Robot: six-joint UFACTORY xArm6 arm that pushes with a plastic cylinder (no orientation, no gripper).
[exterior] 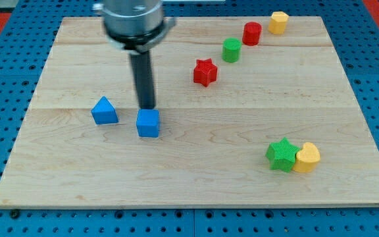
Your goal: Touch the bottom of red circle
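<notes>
The red circle (252, 33) is a short red cylinder near the view's top right, between a green cylinder (231, 50) and a yellow block (278, 22). My tip (148, 107) is far to the left of it, at the top edge of a blue cube (148, 123). Whether the tip touches the cube I cannot tell. A blue triangle block (104, 110) lies just left of the tip.
A red star (204, 72) lies below and left of the green cylinder. A green star (281, 155) and a yellow heart-like block (306, 158) sit touching at the lower right. The wooden board (77, 178) rests on a blue pegboard.
</notes>
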